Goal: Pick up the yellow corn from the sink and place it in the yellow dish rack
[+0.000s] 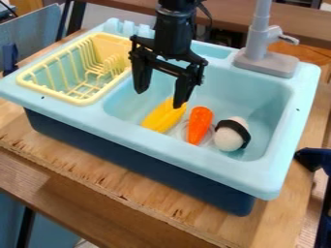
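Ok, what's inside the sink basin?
A yellow item, an orange carrot, a black-banded white item and, seemingly, a clear dish. Whatever lies directly beneath them is covered.

passage, center right of the frame: open room in the sink basin [262,104], above and behind the row of toys. obstacles, center: yellow toy [161,119], orange carrot [200,125] and white ball with a black band [227,140], side by side with narrow gaps. barrier, right of center: gray faucet [259,41], upright on its broad base at the basin's rear edge. barrier, upper left: yellow dish rack [82,101], its wire prongs standing up beside the basin. barrier, lower center: raised front rim [174,144], to be crossed from above. overhead, upper center: black gripper [159,99], fingers apart, one tip overlapping the yellow toy in view; contact cannot be told.
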Robot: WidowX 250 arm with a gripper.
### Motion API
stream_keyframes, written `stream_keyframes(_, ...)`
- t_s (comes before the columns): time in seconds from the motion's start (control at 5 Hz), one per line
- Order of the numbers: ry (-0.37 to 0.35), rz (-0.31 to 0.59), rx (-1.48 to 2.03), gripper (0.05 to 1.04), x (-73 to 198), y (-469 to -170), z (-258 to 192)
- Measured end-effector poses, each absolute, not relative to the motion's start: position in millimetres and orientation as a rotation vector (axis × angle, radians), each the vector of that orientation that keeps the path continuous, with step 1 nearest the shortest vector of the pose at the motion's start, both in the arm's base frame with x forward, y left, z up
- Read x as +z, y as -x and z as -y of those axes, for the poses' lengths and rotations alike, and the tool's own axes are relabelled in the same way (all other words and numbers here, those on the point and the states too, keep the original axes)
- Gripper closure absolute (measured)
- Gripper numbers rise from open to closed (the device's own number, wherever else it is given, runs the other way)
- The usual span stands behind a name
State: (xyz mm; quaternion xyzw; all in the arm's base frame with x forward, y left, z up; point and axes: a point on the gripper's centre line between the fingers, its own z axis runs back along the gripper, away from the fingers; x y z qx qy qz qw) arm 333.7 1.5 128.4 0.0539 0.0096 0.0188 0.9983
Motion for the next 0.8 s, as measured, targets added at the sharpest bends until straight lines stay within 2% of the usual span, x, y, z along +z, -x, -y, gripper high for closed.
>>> stream_keyframes(0.2, -0.136, -0.055, 0.003, 0.083, 116.1, -342.5, 0.1)
stream_keyframes(0.6, -0.254, -0.151, -0.025, 0.083, 111.5, -337.2, -5.6)
stream_keyframes(0.8, -0.288, -0.183, -0.055, 0.083, 107.8, -335.7, -0.8)
